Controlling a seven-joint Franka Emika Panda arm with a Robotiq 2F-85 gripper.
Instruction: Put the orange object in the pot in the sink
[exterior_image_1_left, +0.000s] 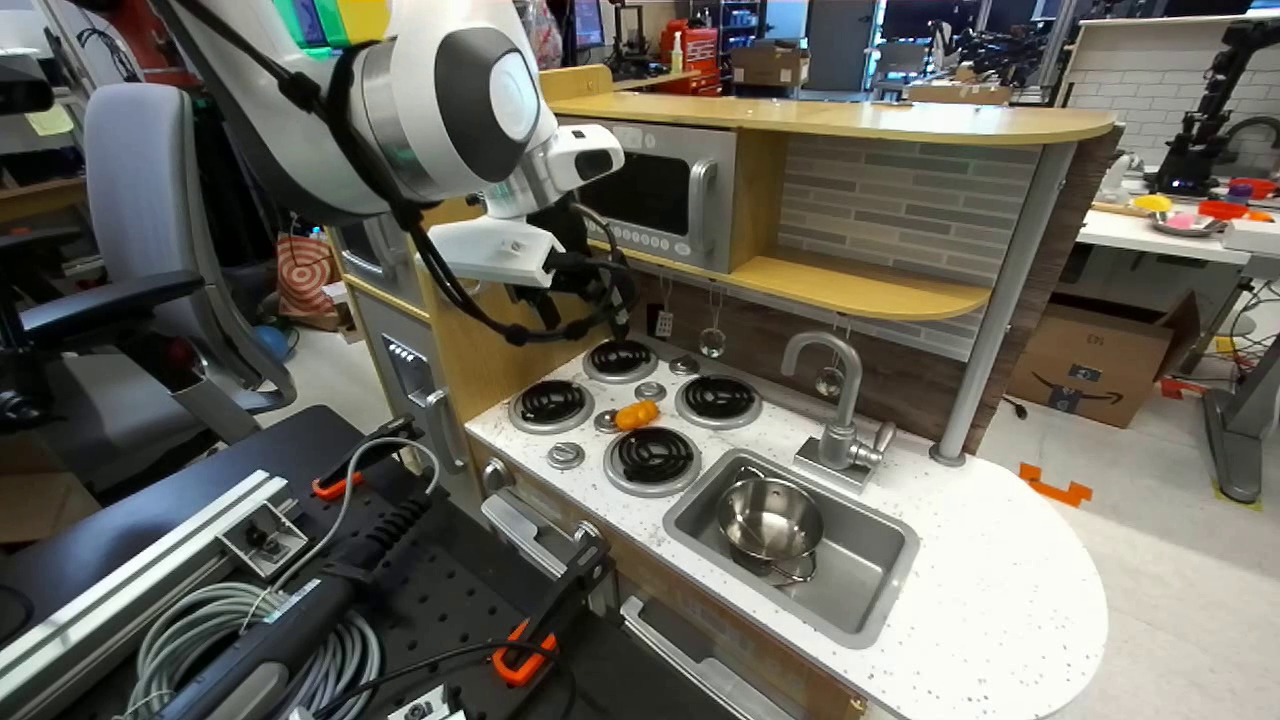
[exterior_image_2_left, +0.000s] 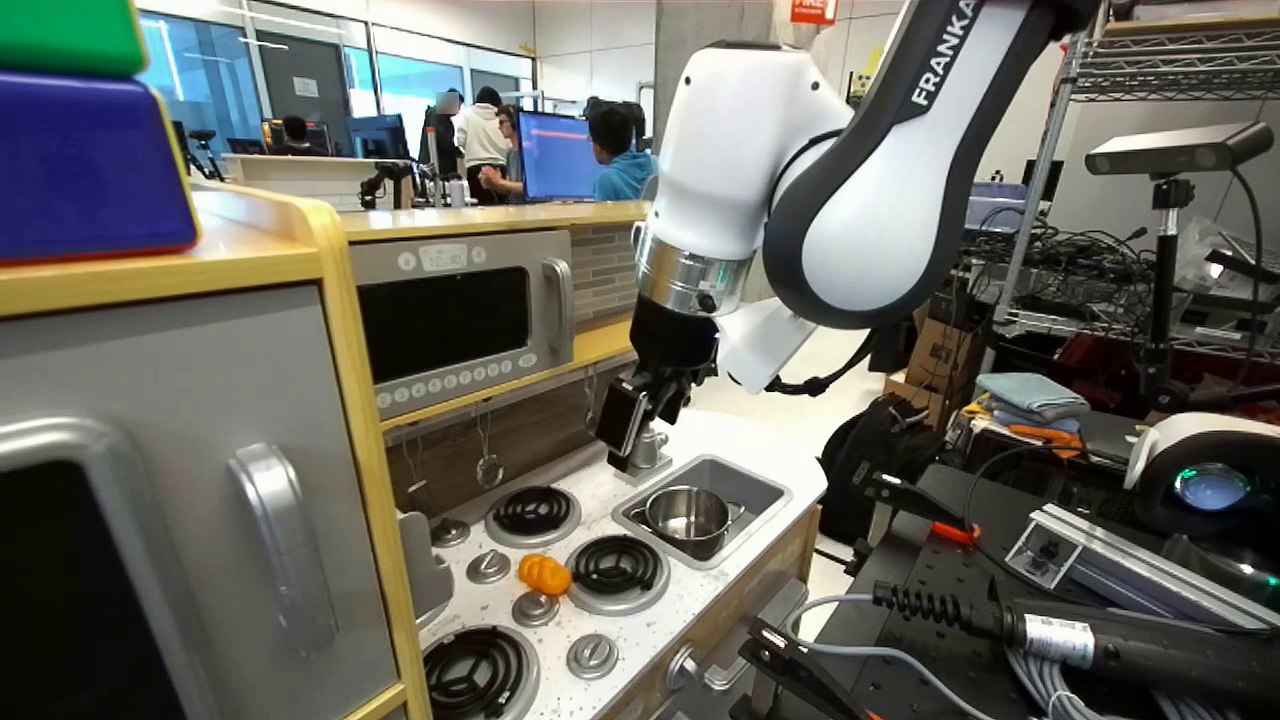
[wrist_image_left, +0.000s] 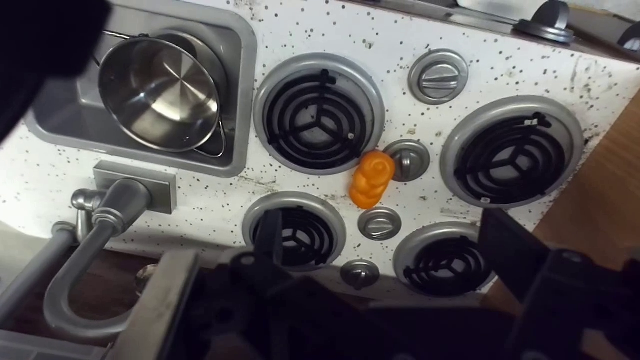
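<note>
The orange object (wrist_image_left: 372, 179) is a small lumpy bread-like piece lying on the white stove top between the burners, against a knob; it also shows in both exterior views (exterior_image_1_left: 636, 415) (exterior_image_2_left: 544, 574). The shiny metal pot (wrist_image_left: 160, 95) stands in the grey sink (wrist_image_left: 240, 100), its opening facing up; it also shows in both exterior views (exterior_image_1_left: 770, 522) (exterior_image_2_left: 688, 520). My gripper (wrist_image_left: 379, 214) is open, with its fingers wide apart and nothing between them. It is well above the stove top in both exterior views (exterior_image_1_left: 585, 300) (exterior_image_2_left: 642, 425), apart from the orange object.
A grey faucet (exterior_image_1_left: 838, 400) rises behind the sink. A toy microwave (exterior_image_2_left: 455, 315) and wooden shelf (exterior_image_1_left: 860, 285) overhang the back of the counter. Several black burners (wrist_image_left: 317, 117) and metal knobs (wrist_image_left: 438, 76) surround the orange object. A tall grey cabinet (exterior_image_2_left: 180, 500) stands beside the stove.
</note>
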